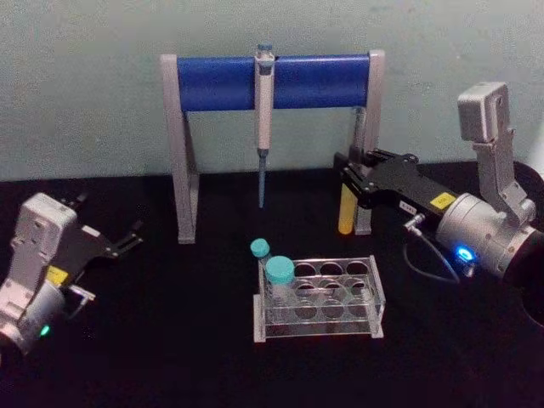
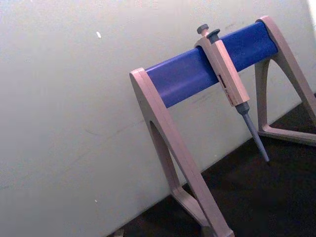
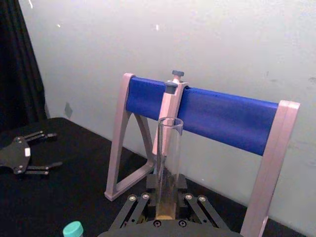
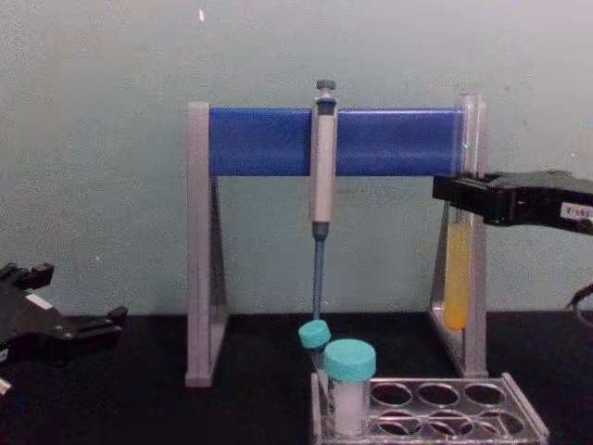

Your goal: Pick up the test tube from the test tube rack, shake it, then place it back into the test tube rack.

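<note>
Left gripper (image 1: 127, 238) is parked at the left over the black surface (image 1: 170, 357), with its jaws released, spread and holding nothing. A small yellow label (image 1: 57, 274) is seen on its body, but the print cannot be read. One grey-legged stand (image 1: 180, 153) with a blue bar is set at the back. One pipette (image 1: 264, 102) is hung from the middle of the bar, tip down. Two short tubes with teal caps (image 1: 280, 270) are counted, both seated at the left end of the test tube rack (image 1: 378, 297). One rack is present: low, clear, with rows of round holes, the other holes being open. An exact hole count cannot be made. One test tube (image 1: 346, 212) is seen: tall, slim, clear glass, uncapped, with yellow liquid in the lower part. It is held upright, clear of the rack, behind its right half, just in front of the stand's right leg. Right gripper (image 1: 348, 183) is reached in from the right, with its jaws clenched on the tube above the liquid; the open rim is left standing above them. One yellow label (image 1: 440, 201) is noted on its body and a white strip (image 4: 576, 212) on its side, both illegible.
</note>
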